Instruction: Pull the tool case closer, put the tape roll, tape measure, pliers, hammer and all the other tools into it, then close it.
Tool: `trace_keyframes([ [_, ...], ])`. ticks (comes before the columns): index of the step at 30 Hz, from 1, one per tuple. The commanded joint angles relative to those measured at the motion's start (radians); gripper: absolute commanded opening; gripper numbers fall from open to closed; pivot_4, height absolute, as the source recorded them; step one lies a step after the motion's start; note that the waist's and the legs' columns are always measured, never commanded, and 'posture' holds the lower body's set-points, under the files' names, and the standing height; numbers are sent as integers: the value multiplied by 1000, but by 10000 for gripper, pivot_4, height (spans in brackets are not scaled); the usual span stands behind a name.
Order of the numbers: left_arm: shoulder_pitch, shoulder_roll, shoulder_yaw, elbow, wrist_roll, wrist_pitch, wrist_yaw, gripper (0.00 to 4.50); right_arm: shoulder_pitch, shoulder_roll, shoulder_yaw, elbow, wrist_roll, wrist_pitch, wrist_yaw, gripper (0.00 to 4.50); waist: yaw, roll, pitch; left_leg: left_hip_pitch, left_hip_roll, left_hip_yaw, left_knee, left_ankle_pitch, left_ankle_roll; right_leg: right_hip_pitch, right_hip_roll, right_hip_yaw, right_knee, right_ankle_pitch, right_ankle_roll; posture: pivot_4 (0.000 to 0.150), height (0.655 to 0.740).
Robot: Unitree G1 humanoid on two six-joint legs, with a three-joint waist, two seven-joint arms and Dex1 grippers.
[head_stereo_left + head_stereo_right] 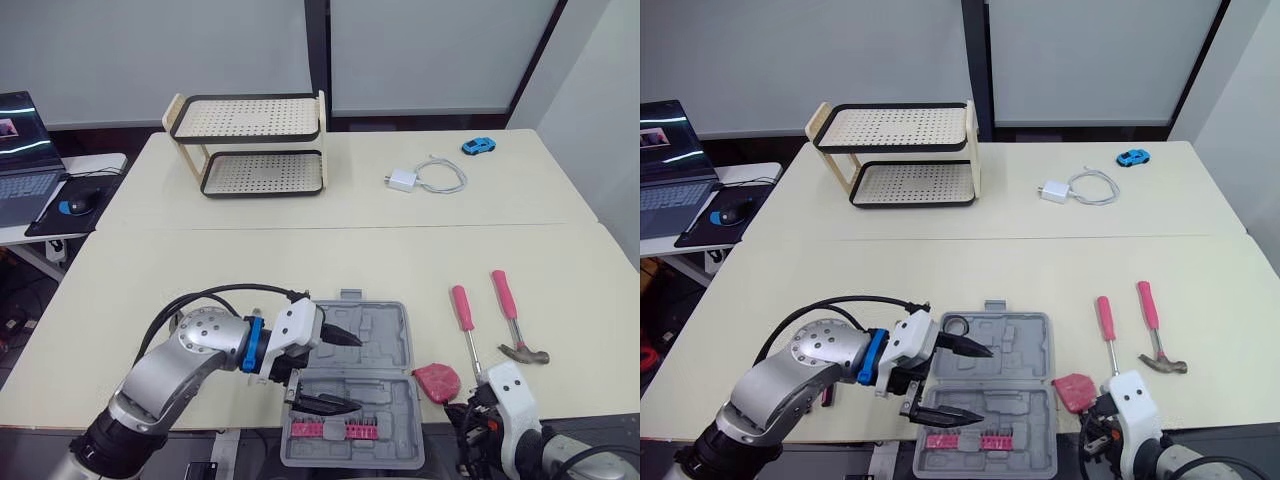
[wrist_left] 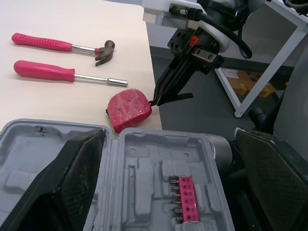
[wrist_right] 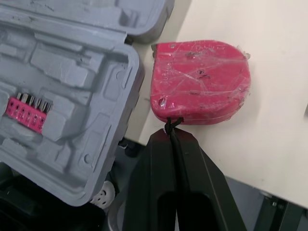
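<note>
The grey tool case (image 1: 355,385) lies open at six o'clock on the desk (image 1: 200,270). Its near half juts out past the desk's edge. A pink bit holder (image 1: 335,430) sits in that near half, and the moulded pockets around it look bare.

The left gripper (image 1: 360,375) hangs over the case's left side with its two black fingers spread wide and nothing between them. It covers part of the tray, so I can't see what lies under it. In the right eye view a dark ring (image 1: 956,325) shows at the case's eleven o'clock corner, half behind a finger, and I can't say what it is. A pink and dark sliver (image 1: 828,398) also pokes out under the left forearm. It is too hidden to name.

The red tape measure (image 3: 199,79) lies on the desk at three o'clock of the case, just beside it and close to the desk's edge. The right gripper (image 3: 171,137) meets it from the near side. Its fingers are pressed together on the thin black cord at the tape measure's rim. The arm behind it is cut off at the bottom of the head views.

At one o'clock from the tape measure lie a pink-handled driver (image 1: 465,325) and the hammer (image 1: 515,320), side by side but apart.

Far back on the desk stand a two-tier rack (image 1: 250,145), a white charger (image 1: 402,180) with its cable, and a blue toy car (image 1: 478,146).
</note>
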Motion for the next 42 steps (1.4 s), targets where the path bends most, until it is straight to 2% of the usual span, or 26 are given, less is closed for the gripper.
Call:
trace_keyframes([
  [1, 7, 12, 11, -46, -23, 8, 10, 45000, -39, 7, 4, -9, 18, 22, -16, 162, 0, 0, 0, 0, 0, 0, 0, 0, 0, 0, 0, 0, 0, 0, 0, 1500, 7400],
  [6, 16, 24, 12, -58, -32, 17, 19, 45000, -112, -25, -7, 64, 27, 36, 6, 162, -1, 0, 0, 0, 0, 0, 0, 0, 0, 0, 0, 0, 0, 0, 0, 1500, 7400],
  [16, 20, 30, 14, -54, -31, 18, 30, 45000, -128, -93, -18, 75, 74, 112, 47, 162, 0, 0, 0, 0, 0, 0, 0, 0, 0, 0, 0, 0, 0, 0, 0, 1500, 7400],
  [30, 20, 30, 5, -55, -29, 24, 36, 45000, -114, -159, 46, 182, 82, -11, 99, 162, 0, 0, 0, 0, 0, 0, 0, 0, 0, 1, 0, 0, 0, 0, 0, 1500, 7400],
  [33, 19, 29, 5, -53, -28, 23, 38, 45000, -131, -179, 20, 172, 107, 1, 124, 6522, 0, 0, 0, 0, 0, 0, 0, 0, 0, 1, 0, 0, 0, 0, 0, 1500, 7400],
  [37, 25, 29, 5, -50, -24, 16, 37, 45000, -152, -224, -53, 155, 172, 41, 174, 19993, 0, 0, 0, 0, 0, 0, 0, 0, 0, 1, 0, 0, -1, 0, 0, 1500, 7400],
  [42, 26, 25, 0, -37, -14, 2, 33, 45000, -124, -440, -175, 157, 281, 63, 368, 37226, 1, 0, 0, 0, 0, 1, 0, 0, 0, 2, 0, 0, -1, 0, 0, 1500, 7400],
])
